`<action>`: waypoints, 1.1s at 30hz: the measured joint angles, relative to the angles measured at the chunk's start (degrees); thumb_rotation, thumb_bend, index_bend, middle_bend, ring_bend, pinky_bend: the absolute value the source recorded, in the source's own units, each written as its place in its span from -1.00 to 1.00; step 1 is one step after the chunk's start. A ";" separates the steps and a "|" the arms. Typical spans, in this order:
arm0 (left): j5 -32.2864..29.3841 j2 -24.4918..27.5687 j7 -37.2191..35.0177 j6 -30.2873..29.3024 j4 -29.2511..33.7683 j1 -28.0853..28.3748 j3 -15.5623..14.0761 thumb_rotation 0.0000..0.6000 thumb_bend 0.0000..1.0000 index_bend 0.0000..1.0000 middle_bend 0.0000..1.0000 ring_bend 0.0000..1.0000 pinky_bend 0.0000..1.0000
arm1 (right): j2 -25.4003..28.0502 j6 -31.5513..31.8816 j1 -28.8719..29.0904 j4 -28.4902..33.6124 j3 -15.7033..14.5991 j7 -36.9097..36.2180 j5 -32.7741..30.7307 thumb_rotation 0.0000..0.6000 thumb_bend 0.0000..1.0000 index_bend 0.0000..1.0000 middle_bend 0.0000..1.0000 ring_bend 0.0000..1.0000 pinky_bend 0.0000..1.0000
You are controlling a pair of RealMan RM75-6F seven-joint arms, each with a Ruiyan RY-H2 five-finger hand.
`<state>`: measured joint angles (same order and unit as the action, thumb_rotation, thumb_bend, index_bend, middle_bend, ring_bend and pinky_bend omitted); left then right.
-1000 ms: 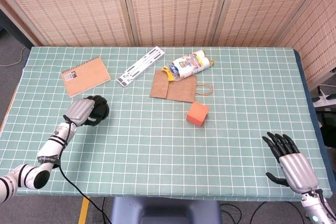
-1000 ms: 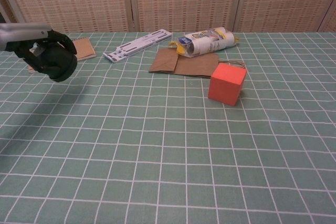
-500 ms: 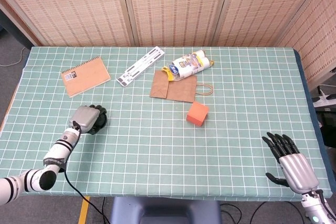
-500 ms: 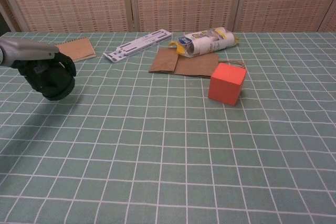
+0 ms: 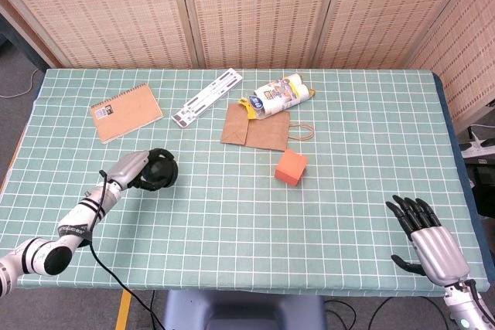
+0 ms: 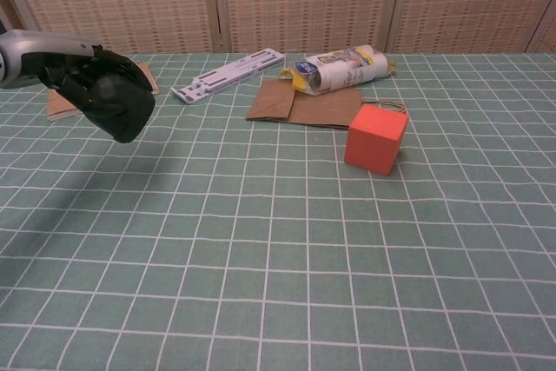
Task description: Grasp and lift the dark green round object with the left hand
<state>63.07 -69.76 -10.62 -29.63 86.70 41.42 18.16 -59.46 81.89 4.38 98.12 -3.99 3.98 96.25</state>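
Left hand: we see the left hand (image 5: 133, 168) wrapped around the dark green round object (image 5: 160, 172), fingers curled onto it; in the chest view the left hand (image 6: 43, 51) carries the object (image 6: 115, 106) clear of the table (image 6: 287, 241), with a shadow on the cloth below.
Dark green round object: gripped at the fingertip end of our left hand, off the checked cloth, toward the table's middle from the wrist.
Right hand: our right hand (image 5: 429, 241) is well apart from the left, at the opposite near corner, fingers spread and holding nothing.
Notebook: the spiral notebook (image 5: 125, 111) lies just beyond the left hand, further back.
Orange cube: the orange cube (image 5: 291, 167) stands between our two hands, nearer the left.
Paper bag: the brown paper bag (image 5: 256, 127) lies flat behind the cube, touching the crumpled package (image 5: 278, 96).
White strip: the white strip (image 5: 206, 96) sits between notebook and bag.
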 measured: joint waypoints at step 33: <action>-7.49 -8.23 36.63 -14.56 -8.17 2.55 -15.61 1.00 -0.11 -0.82 -0.67 -0.62 0.12 | 0.05 -0.17 0.11 -0.08 -0.48 -1.13 0.87 1.00 -0.83 -1.00 -1.00 -1.00 -1.00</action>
<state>55.58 -77.99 26.01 -44.19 78.53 43.97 2.55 -59.41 81.72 4.49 98.05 -4.47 2.85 97.12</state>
